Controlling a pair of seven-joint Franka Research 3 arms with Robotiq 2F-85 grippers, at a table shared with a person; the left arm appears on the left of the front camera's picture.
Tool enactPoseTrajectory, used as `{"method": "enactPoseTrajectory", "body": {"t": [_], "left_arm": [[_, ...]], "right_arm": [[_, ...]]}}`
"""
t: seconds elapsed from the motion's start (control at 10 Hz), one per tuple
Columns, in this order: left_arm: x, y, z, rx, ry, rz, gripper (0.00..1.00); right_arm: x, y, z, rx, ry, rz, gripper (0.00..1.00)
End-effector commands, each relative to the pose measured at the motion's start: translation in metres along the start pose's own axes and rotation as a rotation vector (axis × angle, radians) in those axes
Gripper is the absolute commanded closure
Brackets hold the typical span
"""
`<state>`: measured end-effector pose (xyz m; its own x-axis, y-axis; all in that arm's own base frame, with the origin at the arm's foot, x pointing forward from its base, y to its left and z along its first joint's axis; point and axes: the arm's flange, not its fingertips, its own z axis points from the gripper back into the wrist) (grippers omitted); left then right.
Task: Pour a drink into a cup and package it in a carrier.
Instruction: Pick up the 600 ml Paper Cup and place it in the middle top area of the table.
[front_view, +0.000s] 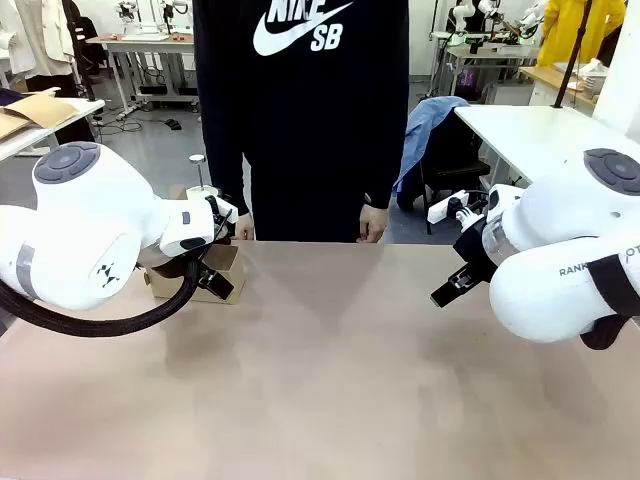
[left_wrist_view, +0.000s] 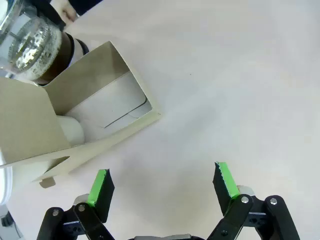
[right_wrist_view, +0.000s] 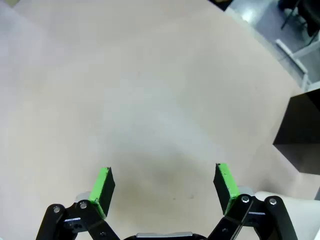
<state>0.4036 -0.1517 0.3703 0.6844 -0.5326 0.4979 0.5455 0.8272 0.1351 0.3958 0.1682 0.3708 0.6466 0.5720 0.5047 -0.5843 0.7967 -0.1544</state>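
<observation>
The brown cardboard carrier (left_wrist_view: 95, 70) stands at the table's far left (front_view: 225, 262), its handle panel facing the left wrist camera. Behind it in the left wrist view is the glass carafe (left_wrist_view: 27, 40) with dark brown drink (left_wrist_view: 56, 59) low inside. A white rounded wall, probably the cup (left_wrist_view: 73, 131), shows in the carrier beside the panel. My left gripper (left_wrist_view: 162, 184) is open just short of the carrier (front_view: 207, 274), holding nothing. My right gripper (right_wrist_view: 164, 187) is open above bare table at the right (front_view: 452, 287).
A person in a black top stands at the far edge, with one hand (front_view: 243, 228) near the carrier and the other hand (front_view: 373, 222) at mid-table. The beige table (front_view: 330, 380) lies flat between the arms. A white table (front_view: 540, 135) stands behind at the right.
</observation>
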Motion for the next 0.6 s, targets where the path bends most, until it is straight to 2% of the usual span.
{"method": "enactPoseTrajectory", "body": {"t": [0.0, 0.5], "left_arm": [[0.0000, 0.0000, 0.0000, 0.000, 0.000, 0.000, 0.00], [0.0000, 0.0000, 0.0000, 0.000, 0.000, 0.000, 0.00]], "right_arm": [[0.0000, 0.0000, 0.0000, 0.000, 0.000, 0.000, 0.00], [0.0000, 0.0000, 0.0000, 0.000, 0.000, 0.000, 0.00]]}}
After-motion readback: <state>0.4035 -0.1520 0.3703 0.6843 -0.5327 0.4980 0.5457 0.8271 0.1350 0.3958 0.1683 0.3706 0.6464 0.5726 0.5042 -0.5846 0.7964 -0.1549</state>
